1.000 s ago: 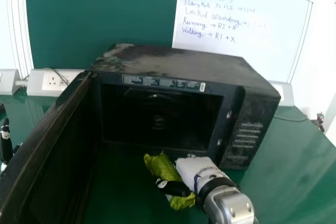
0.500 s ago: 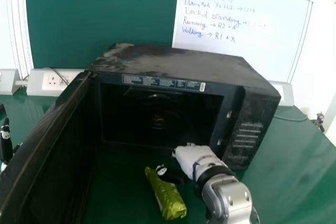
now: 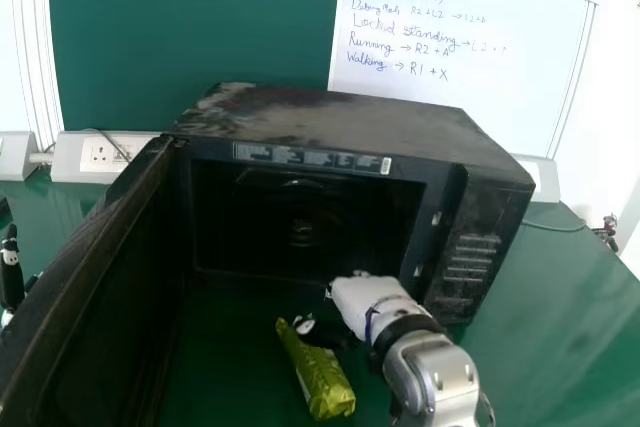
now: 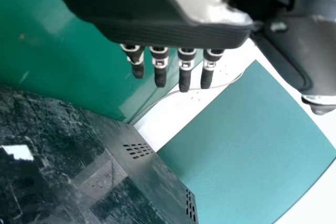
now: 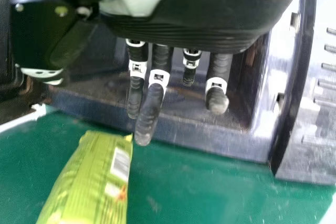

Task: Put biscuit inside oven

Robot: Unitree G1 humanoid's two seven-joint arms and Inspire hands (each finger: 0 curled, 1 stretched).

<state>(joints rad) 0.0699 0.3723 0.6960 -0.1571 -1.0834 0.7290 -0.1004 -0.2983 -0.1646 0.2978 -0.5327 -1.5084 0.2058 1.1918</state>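
The biscuit packet [image 3: 320,382] is showing yellow-green, the surface [image 3: 560,317] is looking deep green, and the oven [image 3: 350,127] is wearing black with greyish patches on top.

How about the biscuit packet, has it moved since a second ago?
Yes. In the head view, the biscuit packet now sits slightly farther from the oven opening, shifted toward the robot.

From my head: view looks forward and down at oven [image 3: 350,127], taking in table [image 3: 540,347] and green board [image 3: 190,27] behind. From my left wrist: close by left hand [image 3: 11,272], facing past it onto oven's vented casing. From my right wrist: close by right hand [image 3: 365,302], facing oven mouth [image 3: 300,217]. Head and right wrist views share biscuit packet [image 3: 320,377], oven mouth; all three share oven, table.
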